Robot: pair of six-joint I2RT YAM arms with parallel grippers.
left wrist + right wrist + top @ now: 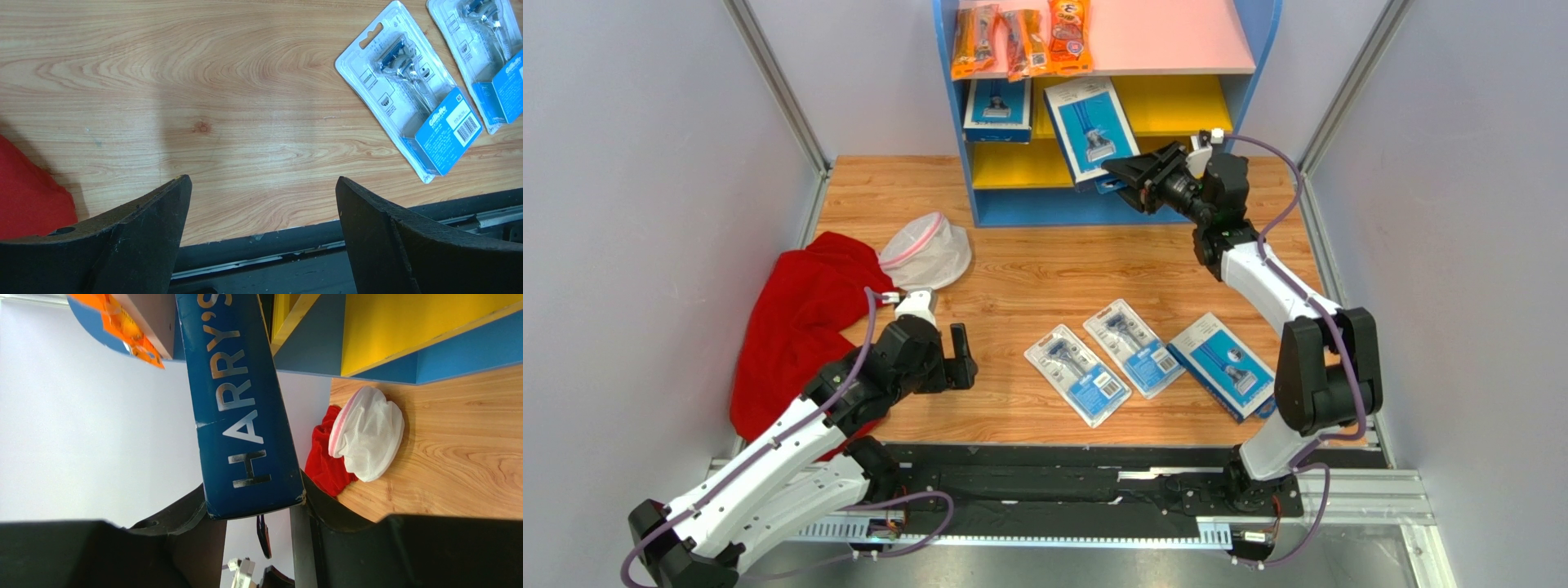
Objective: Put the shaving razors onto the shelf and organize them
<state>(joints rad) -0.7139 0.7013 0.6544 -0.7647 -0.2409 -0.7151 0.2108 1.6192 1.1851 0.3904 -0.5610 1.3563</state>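
top external: beside the red cloth (799, 319), the left gripper (962, 358) hung wide open, holding nothing. three razor packs (1134, 348) lay flat on the table (1014, 263). the right gripper (1136, 175) pinched a fourth pack (1090, 126) by its end at the shelf (1185, 104). tilted so, it might have snagged the shelf's edge and slipped free.

Wooden table (1014, 263) in front of me. Near its front edge three packs lie flat: a paler razor pack (1076, 375), a second paler pack (1134, 348) just beside it, and a darker blue pack (1222, 365) further right. On my left lies a crumpled red cloth (799, 325), with a white pouch (928, 249) with a pink rim touching its far side. The shelf (1100, 202) stands at the far edge.
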